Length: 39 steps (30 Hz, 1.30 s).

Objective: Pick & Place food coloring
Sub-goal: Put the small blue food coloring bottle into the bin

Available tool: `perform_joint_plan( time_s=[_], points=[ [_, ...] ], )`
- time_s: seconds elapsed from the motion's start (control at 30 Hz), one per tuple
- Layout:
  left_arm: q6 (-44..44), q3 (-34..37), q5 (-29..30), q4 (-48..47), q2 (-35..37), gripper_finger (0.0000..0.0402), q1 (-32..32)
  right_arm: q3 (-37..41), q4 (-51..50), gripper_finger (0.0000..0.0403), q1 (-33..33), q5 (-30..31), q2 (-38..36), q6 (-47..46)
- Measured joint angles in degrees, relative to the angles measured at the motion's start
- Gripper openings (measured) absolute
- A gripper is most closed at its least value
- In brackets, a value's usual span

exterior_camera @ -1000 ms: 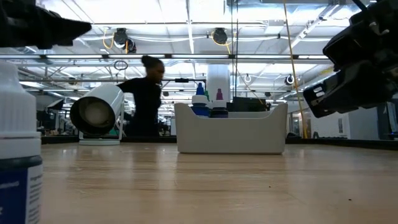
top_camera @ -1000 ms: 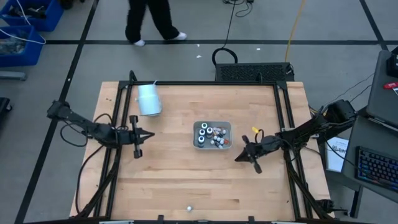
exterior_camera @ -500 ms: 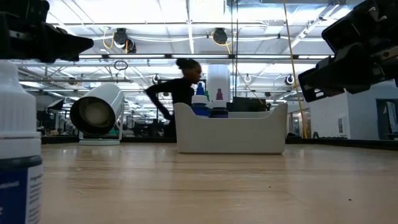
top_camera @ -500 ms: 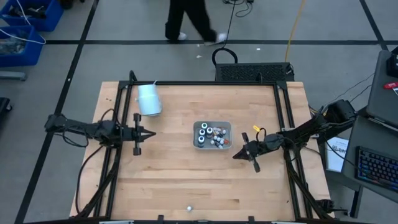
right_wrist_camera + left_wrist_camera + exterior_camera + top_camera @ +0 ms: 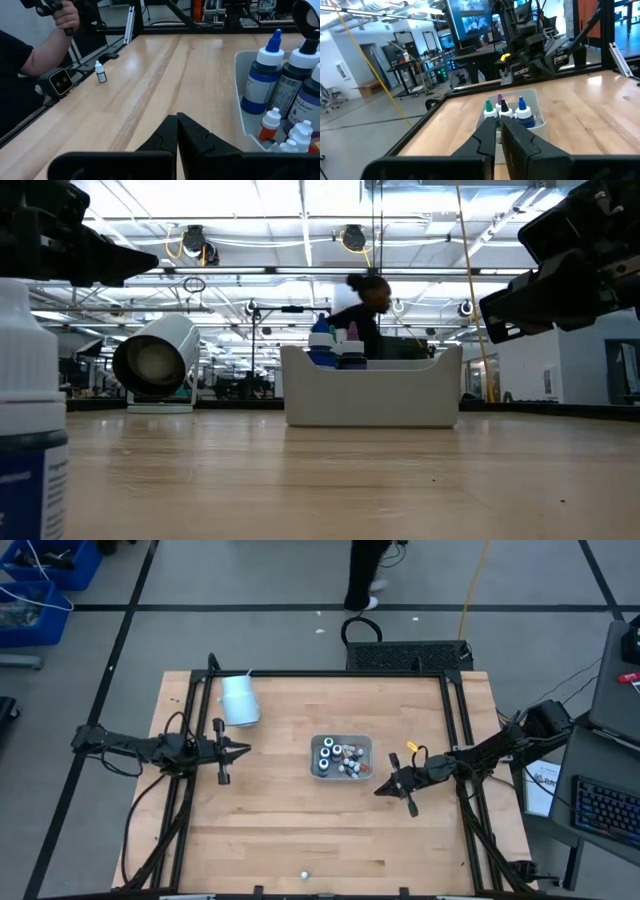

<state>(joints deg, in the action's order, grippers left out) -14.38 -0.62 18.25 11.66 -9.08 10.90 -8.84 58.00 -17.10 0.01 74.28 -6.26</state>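
The food coloring bottles (image 5: 340, 757) stand in a white tray (image 5: 341, 739) at mid-table; their dark bodies and coloured tips show in the left wrist view (image 5: 507, 111) and the right wrist view (image 5: 280, 75). One small bottle (image 5: 304, 876) stands alone near the front edge, close to the low camera (image 5: 25, 410). My left gripper (image 5: 247, 749) hovers left of the tray, pointing level at it, with only a narrow slit between its fingers (image 5: 498, 131). My right gripper (image 5: 377, 789) hovers just right of the tray, shut (image 5: 177, 120) and holding nothing.
A pale cup (image 5: 239, 700) lies on its side at the far left of the table, mouth toward the front (image 5: 160, 360). A person's arm (image 5: 45, 50) shows beyond the front edge by a small camera (image 5: 59, 80). Another person walks behind the table.
My left arm has swung so that its gripper points straight at the tray, shifting slightly toward the far edge and rolling a little. My right gripper has tipped up nearer to level. A person behind the table has walked from left to right.
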Motion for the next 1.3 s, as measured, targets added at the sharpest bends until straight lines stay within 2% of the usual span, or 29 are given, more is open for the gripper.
perform_joint_plan(
  time_s=[0.1,0.37,0.53,0.63,0.7,0.83,0.97,1.13,1.3],
  points=[
    [-0.2,0.0,0.0,0.0,0.0,0.0036,0.0,0.0,0.0,0.0000,0.0,0.3,0.0,0.2],
    [-0.3,0.0,-0.1,0.2,0.0,0.0037,0.0,0.0,-1.6,0.0000,-0.1,5.8,0.0,1.5],
    [0.2,0.0,-0.1,0.2,0.0,0.0037,0.0,-0.1,-1.6,0.0000,-0.3,6.2,0.0,1.0],
    [1.7,0.0,-0.1,0.2,0.0,0.0037,0.0,-2.6,-3.8,0.0000,-0.5,6.1,0.0,0.4],
    [2.9,0.0,-0.1,0.1,0.0,0.0037,0.0,-6.5,-9.1,0.0000,-1.4,6.0,0.0,0.9],
    [4.0,0.0,-0.1,0.1,0.0,0.0037,0.0,-19.0,-28.5,0.0000,-3.7,6.3,0.8,1.9],
    [4.1,0.0,-0.1,0.1,0.0,0.0037,0.0,-31.4,-42.3,0.0000,-6.4,9.5,3.7,2.0],
    [4.1,0.0,-0.1,0.2,0.0,0.0037,0.0,-43.1,-50.6,0.0000,-8.3,10.6,9.1,1.0],
    [4.2,0.0,-0.1,0.1,0.0,0.0037,0.0,-52.4,-52.7,0.0000,-9.4,10.4,17.6,1.1]
  ],
)
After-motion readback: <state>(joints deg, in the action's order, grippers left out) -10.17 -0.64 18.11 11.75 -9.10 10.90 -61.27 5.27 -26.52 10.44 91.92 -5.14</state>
